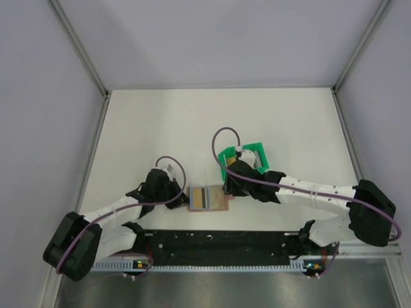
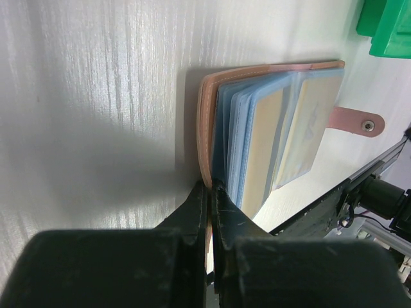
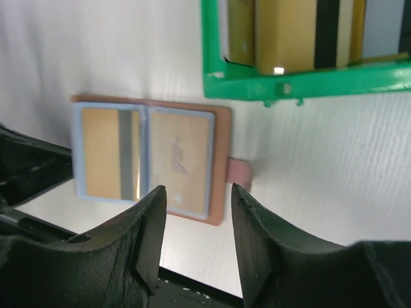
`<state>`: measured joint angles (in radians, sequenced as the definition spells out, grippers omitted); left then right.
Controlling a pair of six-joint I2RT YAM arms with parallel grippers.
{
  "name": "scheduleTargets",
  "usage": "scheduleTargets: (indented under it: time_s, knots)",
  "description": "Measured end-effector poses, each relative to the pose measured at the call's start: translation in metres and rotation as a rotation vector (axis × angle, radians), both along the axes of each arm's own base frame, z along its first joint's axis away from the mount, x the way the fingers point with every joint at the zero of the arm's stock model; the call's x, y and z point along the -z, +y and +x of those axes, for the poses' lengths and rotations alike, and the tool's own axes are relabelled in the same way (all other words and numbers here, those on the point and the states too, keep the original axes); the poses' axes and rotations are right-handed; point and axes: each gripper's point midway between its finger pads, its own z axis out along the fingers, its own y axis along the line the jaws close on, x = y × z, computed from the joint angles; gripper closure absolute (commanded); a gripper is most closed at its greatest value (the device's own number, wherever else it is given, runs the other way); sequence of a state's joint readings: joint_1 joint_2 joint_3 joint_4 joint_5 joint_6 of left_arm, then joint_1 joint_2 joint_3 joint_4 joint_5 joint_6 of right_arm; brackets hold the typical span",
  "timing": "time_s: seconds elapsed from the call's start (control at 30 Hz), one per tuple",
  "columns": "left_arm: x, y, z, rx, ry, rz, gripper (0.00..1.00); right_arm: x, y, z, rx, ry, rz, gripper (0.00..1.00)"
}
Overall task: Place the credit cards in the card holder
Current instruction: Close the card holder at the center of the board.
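The tan card holder [image 1: 209, 199] lies open on the table, its clear sleeves facing up. In the right wrist view the card holder [image 3: 221, 160] shows a gold card with a grey stripe [image 3: 103, 154] in the left sleeve and a gold card [image 3: 183, 154] in the right sleeve. My left gripper [image 1: 182, 196] is shut on the holder's left cover edge; its fingertips [image 2: 207, 192] pinch the tan cover [image 2: 207, 122]. My right gripper [image 3: 196, 192] is open and empty, just above the holder's right half. More gold cards [image 3: 282, 32] stand in the green tray [image 3: 302, 82].
The green tray [image 1: 259, 154] sits behind the holder, partly hidden by the right arm. The holder's strap with a snap [image 2: 359, 122] sticks out to the right. A black rail [image 1: 218, 244] runs along the near table edge. Grey walls enclose the table.
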<state>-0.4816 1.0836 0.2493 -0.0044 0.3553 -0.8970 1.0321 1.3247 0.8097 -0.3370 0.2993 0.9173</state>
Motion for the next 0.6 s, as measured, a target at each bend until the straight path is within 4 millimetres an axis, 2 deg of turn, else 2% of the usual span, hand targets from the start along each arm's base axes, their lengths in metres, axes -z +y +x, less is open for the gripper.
scheduleTargets:
  time_s: [0.17,0.33,0.4,0.6]
  knots:
    - [0.0,0.0,0.0,0.001,0.001,0.003,1.0,0.027,-0.024,-0.012,0.026,0.06,-0.101,0.56]
    - [0.0,0.0,0.0,0.001,0.002,0.003,1.0,0.039,-0.028,-0.012,0.032,0.075,-0.144,0.64]
    - [0.0,0.0,0.0,0.002,0.001,0.003,1.0,0.044,-0.03,-0.012,0.034,0.083,-0.162,0.71]
    - [0.0,0.0,0.0,0.002,0.001,0.003,1.0,0.049,-0.033,-0.013,0.041,0.094,-0.18,0.75]
